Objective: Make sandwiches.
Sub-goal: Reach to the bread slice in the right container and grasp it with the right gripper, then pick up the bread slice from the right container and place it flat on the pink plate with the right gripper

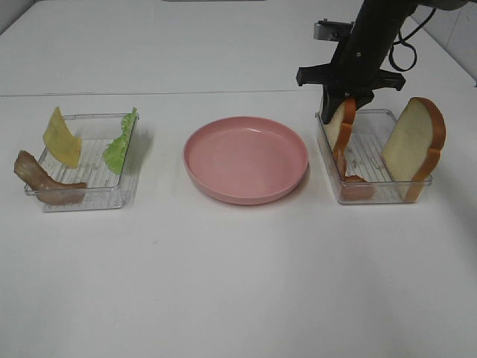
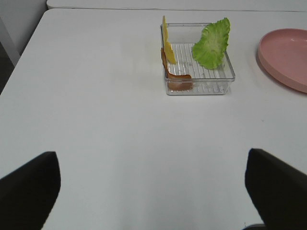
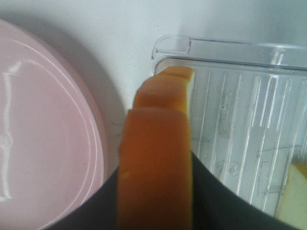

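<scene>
Here the right gripper (image 1: 346, 103) clamps the bread slice (image 1: 340, 133), standing upright on edge; left gripper (image 2: 152, 189) gapes open.

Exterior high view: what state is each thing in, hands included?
Left bread slice: upright, gripped by right hand.
Right bread slice: leaning, free.
Pink plate: empty.
Lettuce: leaning on left tray wall.
Cheese slice: leaning in left tray.
Bacon: draped over its edge.
Left hand: open, empty.
Right hand: shut on left bread slice.
</scene>
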